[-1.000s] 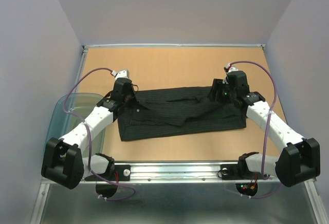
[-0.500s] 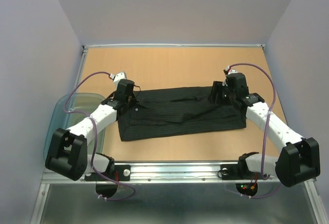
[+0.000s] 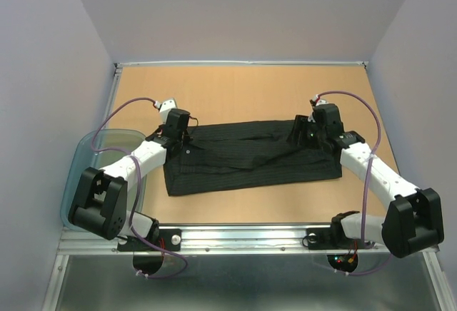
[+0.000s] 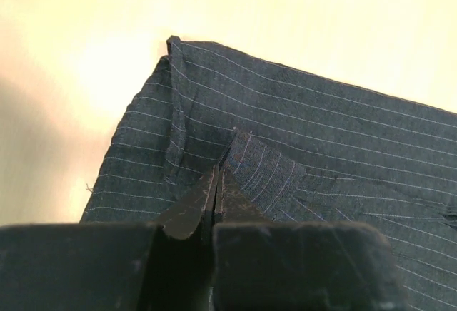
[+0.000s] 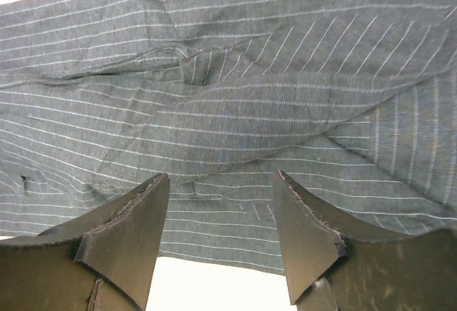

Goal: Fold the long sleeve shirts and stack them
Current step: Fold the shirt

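A raised pleat of the black pinstriped shirt [image 3: 250,157] is pinched near its corner by the closed left gripper [image 4: 216,177]. The right gripper [image 5: 220,175] is held spread above the cloth, with nothing grasped.

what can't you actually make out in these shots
- Left wrist view: whether the shut left gripper pinches the shirt; its fingers cover the contact.
- Top view: shirt's small details too small; tub partly behind the left arm.
- Right wrist view: shirt's outline, cut off by the frame edges.
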{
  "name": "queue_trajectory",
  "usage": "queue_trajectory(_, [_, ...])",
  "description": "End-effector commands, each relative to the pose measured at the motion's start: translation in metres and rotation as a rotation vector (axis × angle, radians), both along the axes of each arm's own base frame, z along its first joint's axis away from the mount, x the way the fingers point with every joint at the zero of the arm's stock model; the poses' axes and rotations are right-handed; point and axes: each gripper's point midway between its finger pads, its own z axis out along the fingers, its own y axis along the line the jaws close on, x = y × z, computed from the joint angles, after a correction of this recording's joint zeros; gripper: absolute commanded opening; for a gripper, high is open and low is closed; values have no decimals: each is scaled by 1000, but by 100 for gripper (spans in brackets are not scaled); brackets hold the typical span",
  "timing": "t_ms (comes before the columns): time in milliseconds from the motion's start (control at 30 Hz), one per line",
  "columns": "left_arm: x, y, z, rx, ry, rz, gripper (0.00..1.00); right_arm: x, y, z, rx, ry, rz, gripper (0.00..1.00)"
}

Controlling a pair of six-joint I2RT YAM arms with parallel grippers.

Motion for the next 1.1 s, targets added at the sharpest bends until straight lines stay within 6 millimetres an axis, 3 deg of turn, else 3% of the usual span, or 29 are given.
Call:
queue_trajectory(0, [18, 6, 29, 21, -91, 33, 8, 6, 13, -1, 81, -10, 9, 65])
queue_trajectory(200, [23, 3, 33, 35, -74, 14, 17, 10, 20, 1, 122, -19, 14, 65])
queue_trajectory(267, [21, 6, 33, 39, -61, 35, 39, 11, 20, 2, 126, -23, 9, 65])
queue_trajectory(300, [16, 10, 33, 53, -43, 46, 43, 11, 21, 4, 131, -28, 8, 65])
queue_trajectory(367, [16, 9, 45, 51, -53, 37, 58, 12, 24, 3, 145, -29, 16, 65])
queue_trajectory(500, [11, -18, 83, -12, -133, -80, 63, 14, 36, -2, 206, -25, 50, 64])
queue_trajectory(533, [4, -44, 100, -52, -170, -168, 63, 16, 43, 1, 241, -35, 62, 64])
queue_trajectory(600, [-3, -77, 119, -96, -232, -300, 63, 19, 49, -1, 273, -32, 70, 64])
queue_trajectory(633, [-12, -103, 121, -151, -231, -406, 62, 21, 52, 0, 297, -30, 63, 64])
queue_trajectory(667, [-20, -121, 121, -179, -232, -475, 61, 26, 55, 5, 318, -57, 71, 64])
queue_trajectory(733, [-44, -175, 118, -251, -227, -702, 58, 31, 60, 5, 350, -77, 75, 64])
queue_trajectory(833, [-70, -230, 104, -242, -212, -924, 53, 34, 63, -7, 391, -76, 69, 63])
queue_trajectory(900, [-77, -254, 92, -223, -198, -1009, 50, 31, 65, -15, 428, -59, 75, 63])
queue_trajectory(933, [-87, -268, 91, -229, -201, -1069, 47, 27, 64, -25, 450, -31, 58, 62])
queue_trajectory(1067, [-91, -301, 88, -227, -244, -1207, 37, 28, 53, -39, 569, -31, 30, 61])
